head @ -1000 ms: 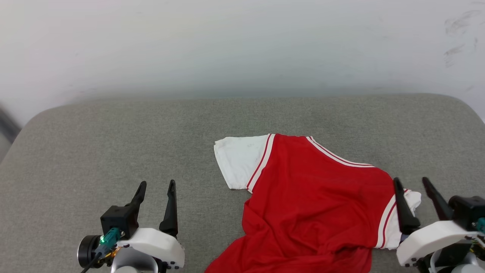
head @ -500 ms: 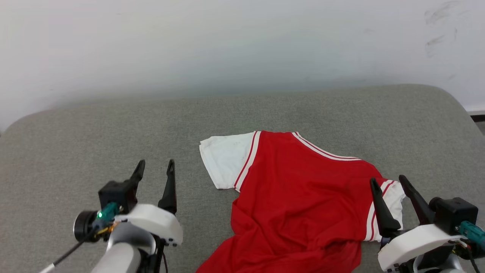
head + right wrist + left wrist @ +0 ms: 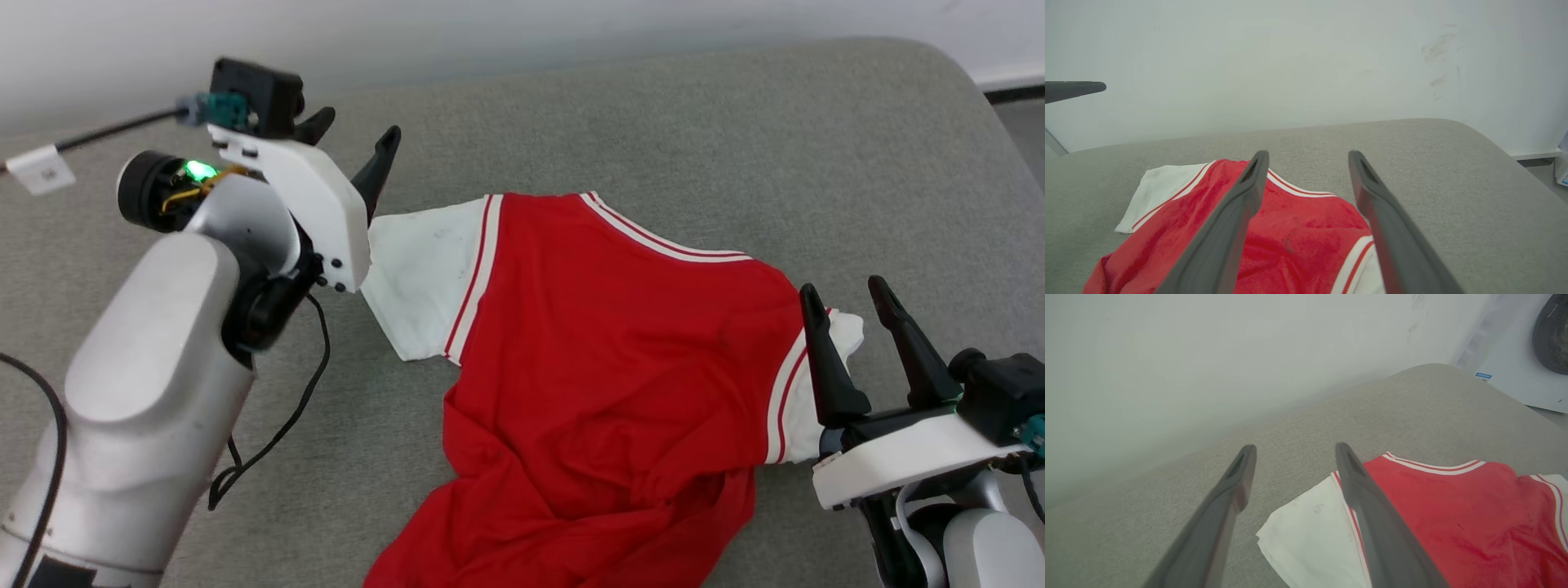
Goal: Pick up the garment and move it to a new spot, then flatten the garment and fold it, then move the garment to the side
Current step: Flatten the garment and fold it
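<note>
The garment (image 3: 604, 351) is a red jersey with white sleeves and red-striped white trim, lying back-up and rumpled on the grey cushion (image 3: 653, 122); its lower hem bunches toward the near edge. My left gripper (image 3: 353, 135) is raised, open and empty, just beyond the white left sleeve (image 3: 416, 278). In the left wrist view that sleeve (image 3: 1310, 535) lies between and below the two fingers. My right gripper (image 3: 845, 294) is open and empty above the white right sleeve (image 3: 845, 335). The right wrist view has the garment (image 3: 1298, 237) under the open fingers.
A pale wall (image 3: 1290, 61) rises behind the cushion. The cushion's right edge drops to a floor (image 3: 1020, 122). A white machine with a dark round door (image 3: 1535, 347) stands beyond it. A black cable (image 3: 277, 433) hangs from my left arm.
The head camera has tilted down and turned. My left arm has risen and reached forward to the far side of the white left sleeve. The right gripper stays by the right sleeve.
</note>
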